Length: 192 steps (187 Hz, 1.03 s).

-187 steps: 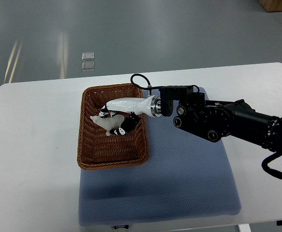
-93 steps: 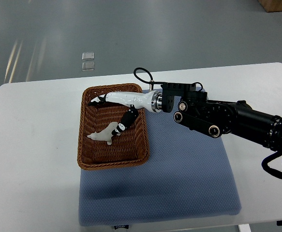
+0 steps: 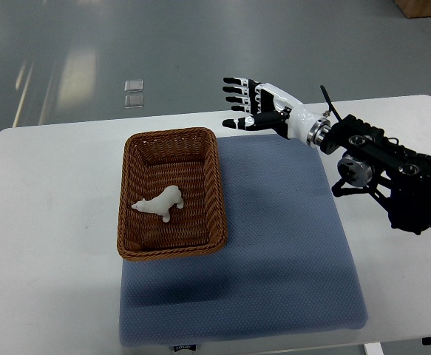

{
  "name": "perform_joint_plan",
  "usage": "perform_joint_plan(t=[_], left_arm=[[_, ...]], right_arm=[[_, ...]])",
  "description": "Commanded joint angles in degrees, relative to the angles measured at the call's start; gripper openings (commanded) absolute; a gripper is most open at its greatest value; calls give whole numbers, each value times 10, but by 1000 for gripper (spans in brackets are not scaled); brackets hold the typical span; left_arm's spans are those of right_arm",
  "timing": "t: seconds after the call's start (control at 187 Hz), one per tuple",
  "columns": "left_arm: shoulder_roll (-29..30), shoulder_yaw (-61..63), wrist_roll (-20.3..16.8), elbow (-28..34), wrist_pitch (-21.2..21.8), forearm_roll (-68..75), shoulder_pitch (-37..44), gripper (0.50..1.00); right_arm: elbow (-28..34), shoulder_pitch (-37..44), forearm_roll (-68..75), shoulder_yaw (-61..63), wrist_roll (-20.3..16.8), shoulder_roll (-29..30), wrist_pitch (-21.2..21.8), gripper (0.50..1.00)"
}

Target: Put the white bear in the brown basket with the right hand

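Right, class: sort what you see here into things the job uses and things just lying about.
Job: white bear, brown basket, right robot hand.
Lying about: blue mat, white table, small clear items on the floor.

No text, number or sign can be read. A small dark tag [image 3: 186, 345] sits on the near edge of the blue mat [image 3: 274, 251] and seems to carry light print, but it is too small and blurred to make out.
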Motion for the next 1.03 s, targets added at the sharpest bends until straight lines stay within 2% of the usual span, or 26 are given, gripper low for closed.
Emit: perform_joint_plan(t=[0.0,0.182,0.294,1.022], left_arm=[[0,0,0,2,0,0,0,1000],[0,0,0,1,0,0,0,1000],[0,0,0,0,0,0,0,1000],[0,-1,0,3,4,0,0,1000]], right_arm=[[-1,-45,25,49,-8,3,11,924],[-4,-80,169,77,-83,2,12,924],[-3,-87,256,76,-111,-1,12,924],[-4,-91,276,78,-108,-9,11,926]])
